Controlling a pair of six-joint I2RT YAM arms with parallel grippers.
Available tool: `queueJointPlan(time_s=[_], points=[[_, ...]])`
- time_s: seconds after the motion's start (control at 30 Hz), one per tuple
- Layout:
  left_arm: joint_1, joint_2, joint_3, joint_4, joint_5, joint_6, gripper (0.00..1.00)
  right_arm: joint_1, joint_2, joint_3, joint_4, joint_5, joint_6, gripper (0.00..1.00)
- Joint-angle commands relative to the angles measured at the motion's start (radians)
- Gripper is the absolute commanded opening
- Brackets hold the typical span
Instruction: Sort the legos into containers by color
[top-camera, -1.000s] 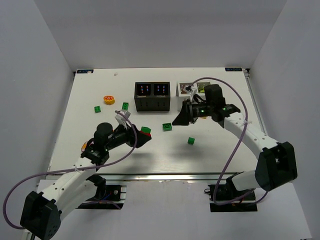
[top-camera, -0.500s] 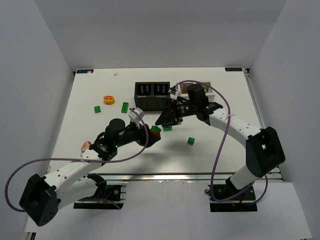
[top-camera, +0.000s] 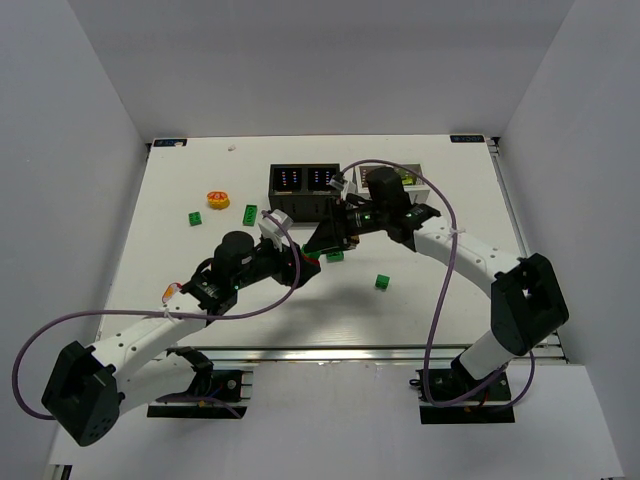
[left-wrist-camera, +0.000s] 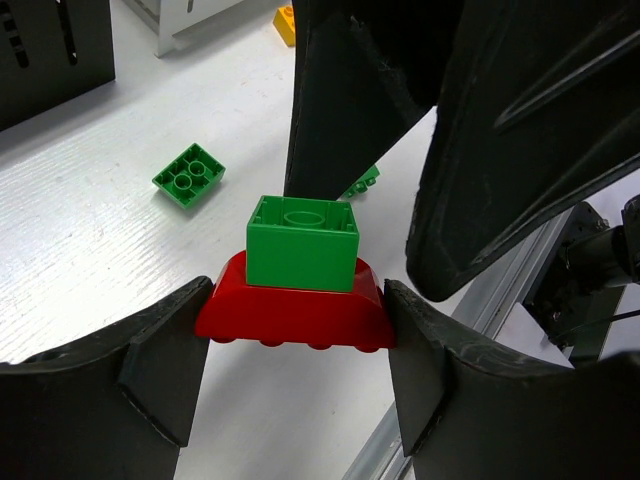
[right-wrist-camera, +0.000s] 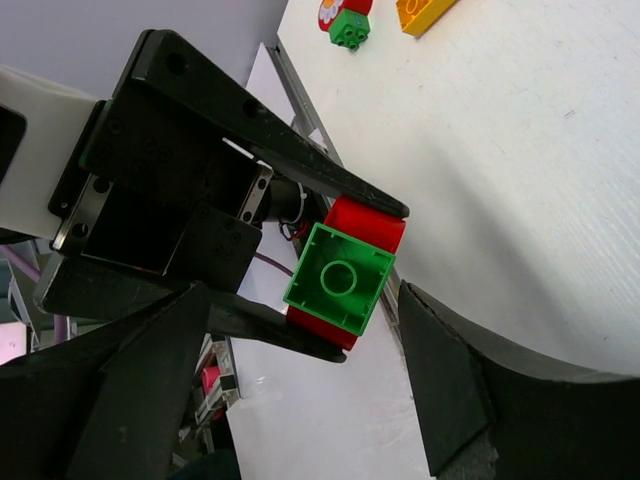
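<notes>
My left gripper (left-wrist-camera: 298, 335) is shut on a red rounded lego (left-wrist-camera: 290, 312) with a green lego (left-wrist-camera: 302, 243) stuck on top, held above the table. My right gripper (right-wrist-camera: 300, 390) is open, its fingers (left-wrist-camera: 340, 110) standing either side of that green lego (right-wrist-camera: 340, 278) without gripping it. In the top view the two grippers meet at mid-table, left (top-camera: 305, 265) and right (top-camera: 325, 238). The black container (top-camera: 303, 192) stands behind them. The white container (top-camera: 400, 175) is mostly hidden by my right arm.
Loose green legos lie on the table (top-camera: 196, 218), (top-camera: 250, 212), (top-camera: 382, 282), one just under the grippers (top-camera: 336, 256). An orange round piece (top-camera: 218, 200) lies far left. A small red-orange piece (top-camera: 172, 293) sits by my left arm.
My right gripper has swung left from the white container to the left gripper. My left gripper has moved right and forward with the red-and-green stack.
</notes>
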Motion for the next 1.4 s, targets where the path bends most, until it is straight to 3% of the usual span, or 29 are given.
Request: queueJointPlan(time_s=[0.0, 0.27, 0.47, 0.8, 1.2, 1.37], points=[[-0.004, 0.000, 0.027, 0.008, -0.005, 0.010, 0.25, 0.012, 0.015, 0.051, -0.022, 0.026, -0.009, 0.80], [-0.004, -0.009, 0.017, 0.017, -0.010, -0.003, 0.26, 0.020, 0.040, 0.061, -0.060, 0.064, -0.015, 0.69], [-0.004, -0.014, 0.004, 0.034, -0.013, -0.019, 0.25, 0.028, 0.040, 0.063, -0.059, 0.077, -0.027, 0.52], [-0.004, -0.024, -0.022, -0.017, -0.028, -0.010, 0.25, 0.005, 0.000, 0.086, -0.034, 0.127, -0.107, 0.01], [-0.003, -0.081, -0.108, -0.049, -0.062, -0.019, 0.24, -0.080, -0.003, 0.176, -0.040, 0.140, -0.159, 0.00], [-0.003, -0.110, -0.116, -0.061, -0.085, -0.042, 0.24, -0.086, 0.021, 0.242, -0.063, 0.216, -0.326, 0.00]])
